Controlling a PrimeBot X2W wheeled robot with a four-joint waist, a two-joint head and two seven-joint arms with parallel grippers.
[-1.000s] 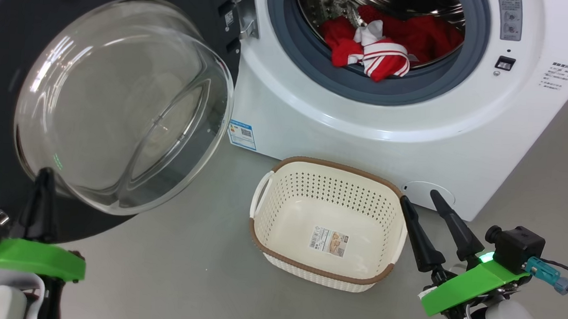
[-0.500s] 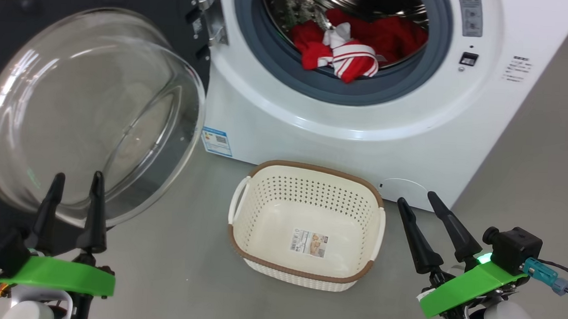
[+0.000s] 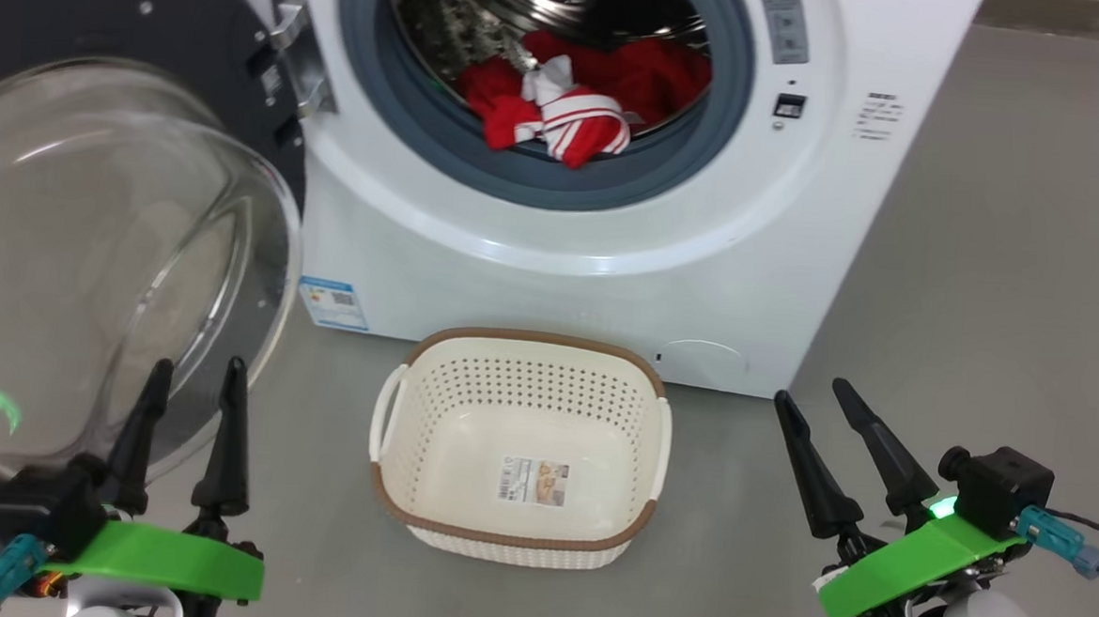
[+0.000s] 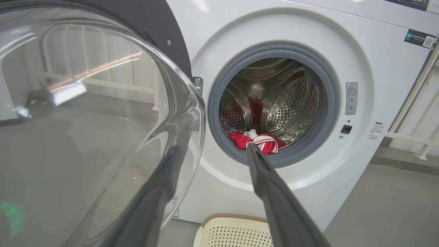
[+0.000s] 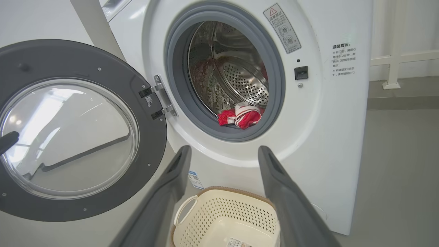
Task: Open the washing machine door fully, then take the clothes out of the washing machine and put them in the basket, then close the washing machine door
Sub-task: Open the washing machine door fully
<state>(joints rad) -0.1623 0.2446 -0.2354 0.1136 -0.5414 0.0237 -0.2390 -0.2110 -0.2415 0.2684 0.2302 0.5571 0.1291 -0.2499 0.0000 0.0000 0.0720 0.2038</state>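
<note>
Left gripper [image 3: 198,370]: jaws spread wide, nothing between them. It hovered low at the left with its fingers pointing level toward the door [image 3: 110,257]. The glass bowl stood just beside the tips; contact could not be told. Right gripper [image 3: 809,393]: also wide open and empty, low at the right, near the basket [image 3: 529,338] but apart from it. The door hung out to the left on its hinge [image 3: 292,46], leaving the mouth of the drum [image 4: 288,99] unobstructed; judged open enough for the first step. The basket sat on the floor just in front of the washer [image 3: 560,281], below the opening, with no clothes in it. Clothes [image 3: 569,112]: a red bundle with a red-and-white striped band and a white scrap, lying at the front bottom of the drum and lapping onto the grey gasket [image 3: 519,180]. Judgement: the next step is reaching in for the first garment. Handling: light, soft and thin, so it should fold and trail when lifted. The pieces look tangled, so one pinch may drag several or leave part behind, and the fabric could snag on the gasket lip. Best hold: the bunched striped part on top, nearest the lip, pinched deep where the fabric is thickest. Lift it clear of the gasket before lowering to the basket.
</note>
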